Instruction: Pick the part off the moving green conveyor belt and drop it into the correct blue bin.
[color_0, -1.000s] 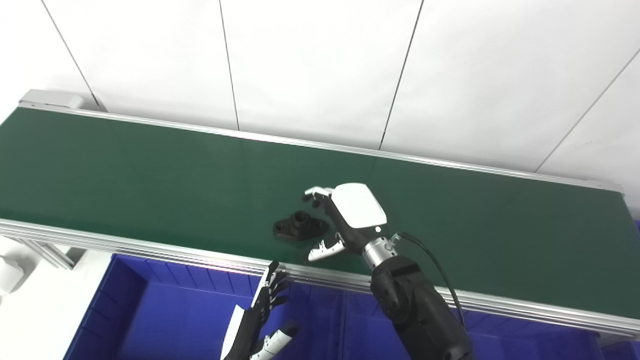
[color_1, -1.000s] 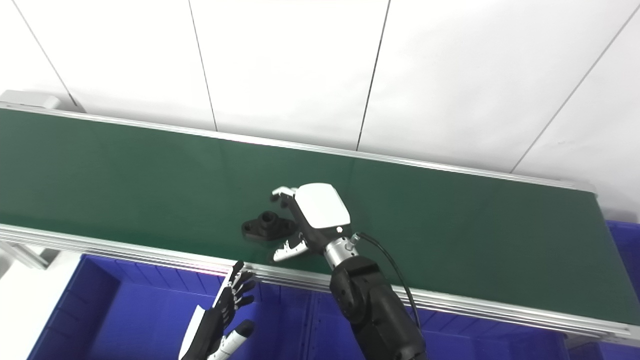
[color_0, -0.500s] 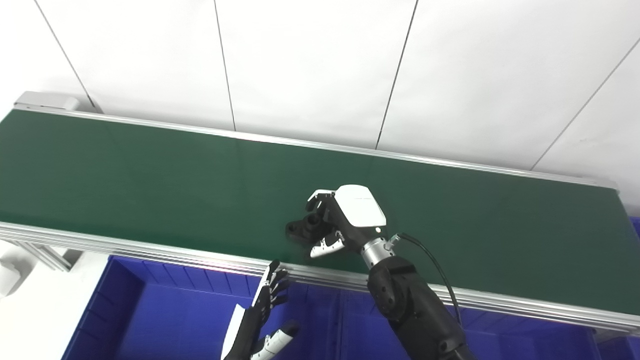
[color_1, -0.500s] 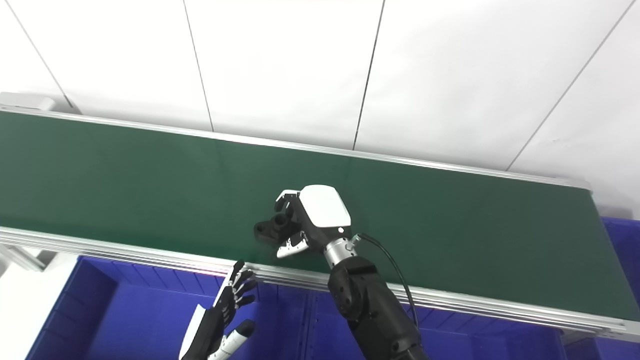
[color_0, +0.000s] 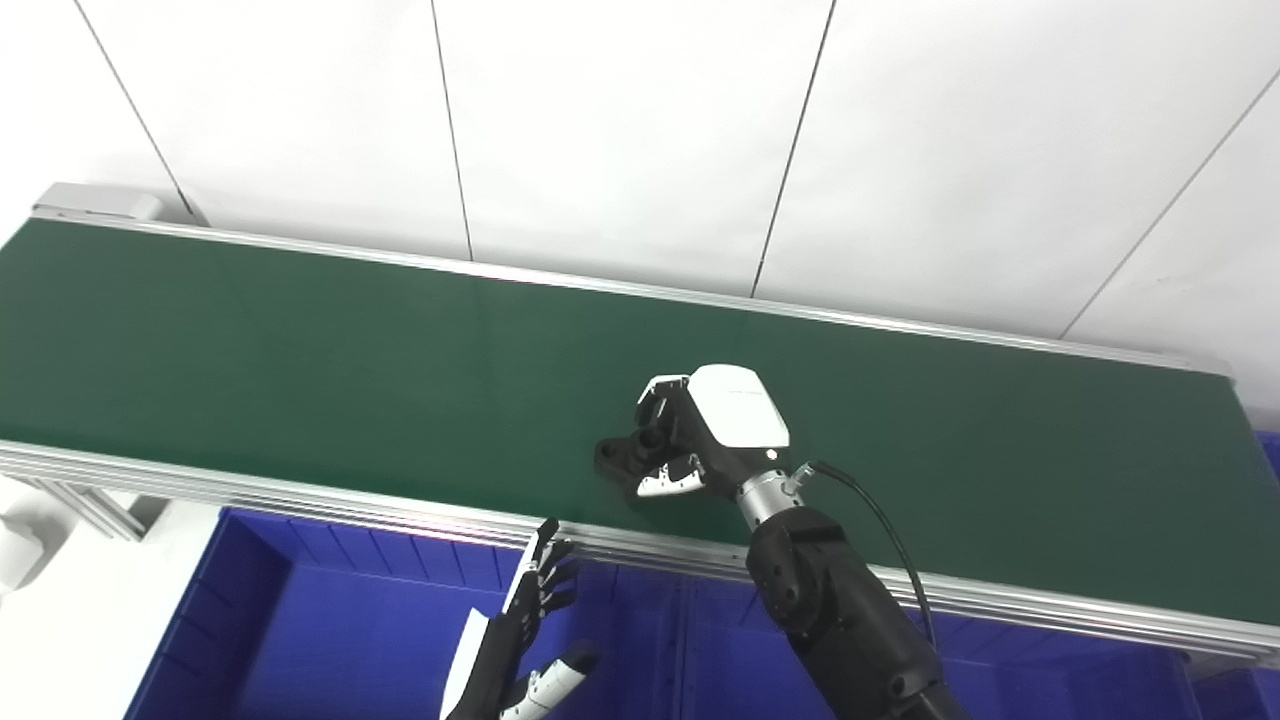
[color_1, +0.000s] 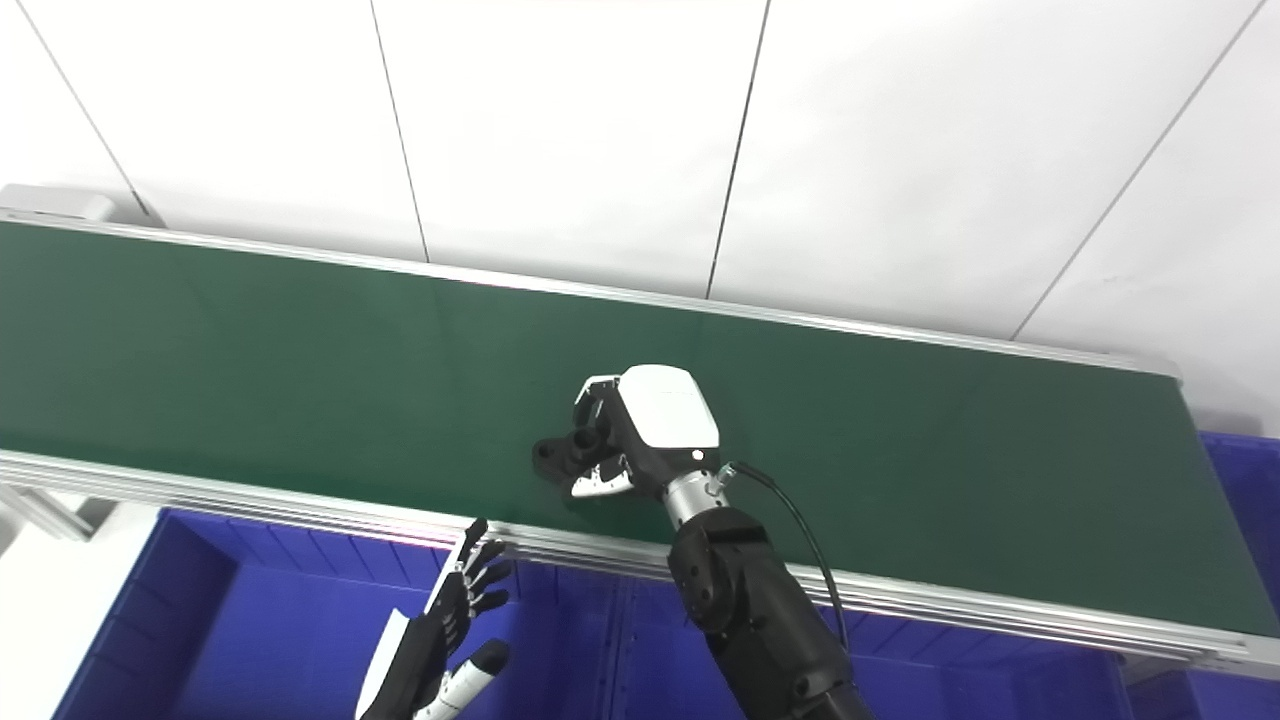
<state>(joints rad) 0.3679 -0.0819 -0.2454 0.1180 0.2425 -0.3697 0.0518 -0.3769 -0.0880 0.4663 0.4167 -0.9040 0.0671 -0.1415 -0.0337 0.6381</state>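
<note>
A black flanged part (color_0: 618, 456) with a short round boss lies on the green conveyor belt (color_0: 300, 350), near its front edge. My right hand (color_0: 700, 430) is over the part's right half, fingers curled above the boss and thumb pressed in from the front, shut on it. The part's left flange (color_1: 550, 457) sticks out from under the fingers. My left hand (color_0: 525, 640) hangs open, fingers spread, low over the blue bin (color_0: 330, 640) in front of the belt.
Aluminium rails (color_0: 300, 500) edge the belt front and back. A second blue bin (color_1: 620, 660) adjoins the first, behind the right forearm, and another bin corner (color_1: 1240, 470) shows at the far right. White wall panels stand behind the belt.
The part rode the belt rightward into my right hand, whose fingers and thumb closed around it from an open pose. The hand drifted right with it. The left hand stayed still.
</note>
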